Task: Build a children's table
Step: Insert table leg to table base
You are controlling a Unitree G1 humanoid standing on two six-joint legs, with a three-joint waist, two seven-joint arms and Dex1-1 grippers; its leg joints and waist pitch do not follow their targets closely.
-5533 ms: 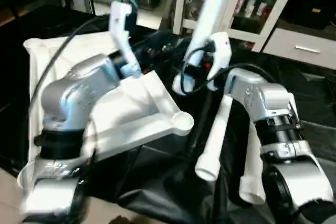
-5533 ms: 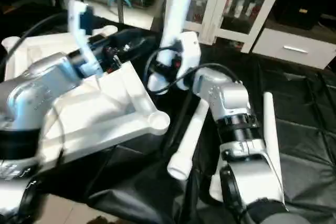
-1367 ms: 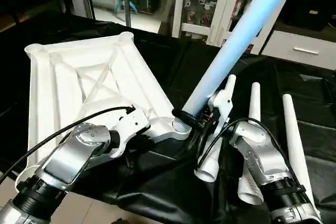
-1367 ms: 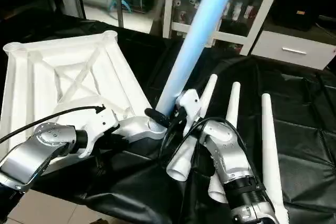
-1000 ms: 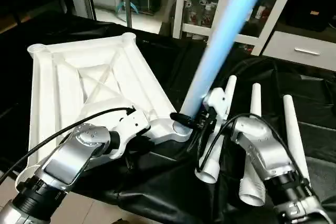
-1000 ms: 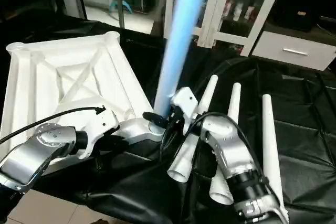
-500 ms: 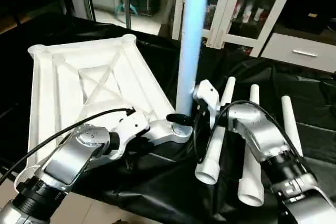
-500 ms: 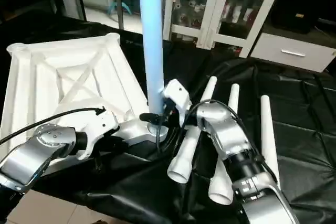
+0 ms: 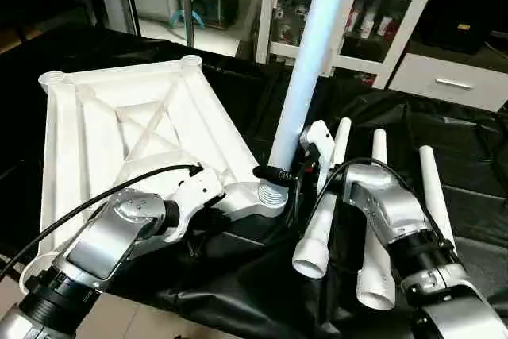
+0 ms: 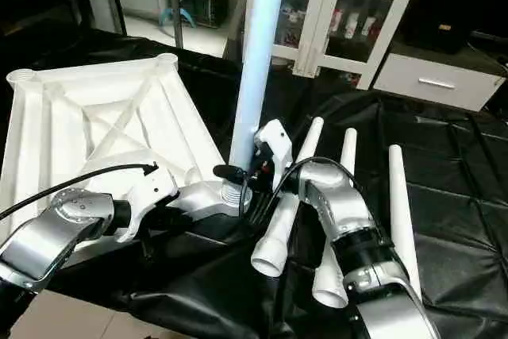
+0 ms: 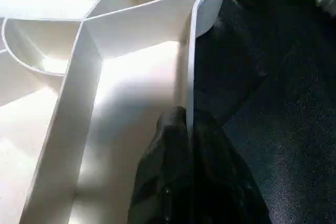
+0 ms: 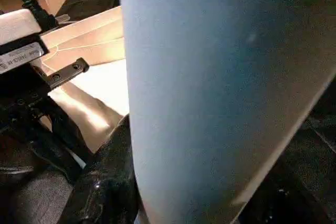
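the tabletop (image 9: 119, 129) lies ribbed side up on the black-draped counter (image 9: 468, 160). the left pincer (image 11: 187, 129), forearm low, is clamped on its near rim. the right pincer (image 9: 279, 174), elbow bent, grips the leg (image 9: 305, 77) standing nearly upright in the near corner socket (image 9: 267, 196). three legs (image 9: 373, 212) lie beside.

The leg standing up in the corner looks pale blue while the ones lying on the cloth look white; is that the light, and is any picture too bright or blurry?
Eye views: the upright leg reads bluish, the lying legs white; the cause cannot be told. Left wrist view: glare washes out the table top rib. Right wrist view: the leg fills it close up, soft and featureless.
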